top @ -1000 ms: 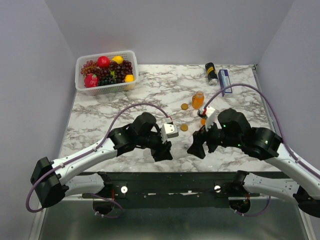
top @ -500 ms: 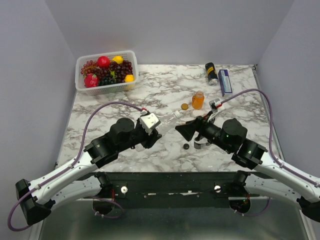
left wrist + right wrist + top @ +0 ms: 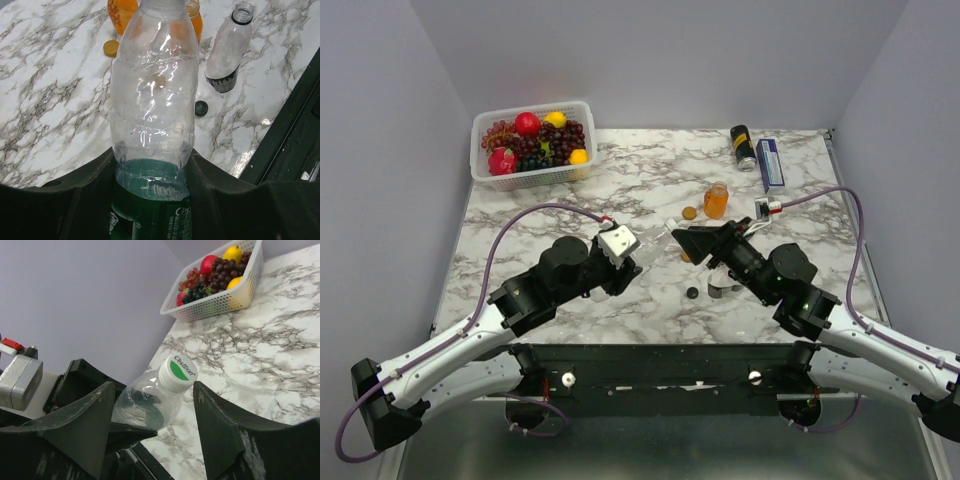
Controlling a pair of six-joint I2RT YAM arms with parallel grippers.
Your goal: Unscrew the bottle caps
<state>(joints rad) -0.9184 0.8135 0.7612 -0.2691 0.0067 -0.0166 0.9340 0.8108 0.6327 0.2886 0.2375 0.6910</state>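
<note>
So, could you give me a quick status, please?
Left gripper shut on clear bottle. Right gripper open, jaws straddling its cap, not gripping. Nothing between jaws and cap.

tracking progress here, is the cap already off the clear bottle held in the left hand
No, the right wrist view shows the green-topped cap sitting on the neck of the clear bottle.

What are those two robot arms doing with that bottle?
They're opening bottles. The left end effector holds a clear bottle, tipped toward the other arm. The right end effector is open around its white and green cap, not squeezing it yet. A second bottle stands on the table with its cap off.
</note>
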